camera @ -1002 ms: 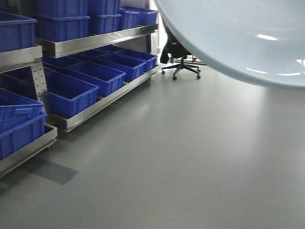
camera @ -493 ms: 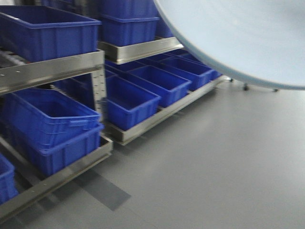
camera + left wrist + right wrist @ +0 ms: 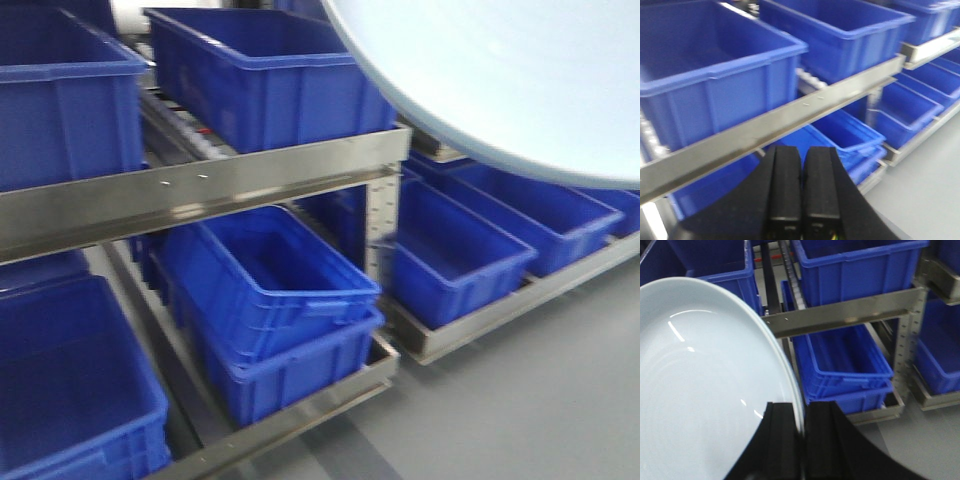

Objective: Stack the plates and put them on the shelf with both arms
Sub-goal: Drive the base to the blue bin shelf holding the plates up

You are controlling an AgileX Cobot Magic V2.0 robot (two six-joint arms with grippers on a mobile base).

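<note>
My right gripper point(image 3: 801, 426) is shut on the right rim of a large white, faintly bluish plate point(image 3: 705, 385), held up with one finger on each side. The rim shows a double edge; I cannot tell whether a second plate lies under it. In the front view the plate's underside point(image 3: 500, 70) fills the top right. The steel shelf's front rail point(image 3: 200, 190) runs across in front of me, also in the right wrist view point(image 3: 840, 312) and the left wrist view point(image 3: 790, 120). My left gripper point(image 3: 802, 167) is shut and empty, below the rail.
Big blue crates point(image 3: 260, 70) stand on the upper shelf, close side by side. More stacked crates point(image 3: 270, 300) fill the lower level. A perforated steel upright point(image 3: 385, 220) splits the rack. Grey floor point(image 3: 540, 400) lies at lower right.
The view has swung towards the rack, which has slid right and grown much larger and closer. The chair and most of the open floor have left the view. The plate stays at the top right.
</note>
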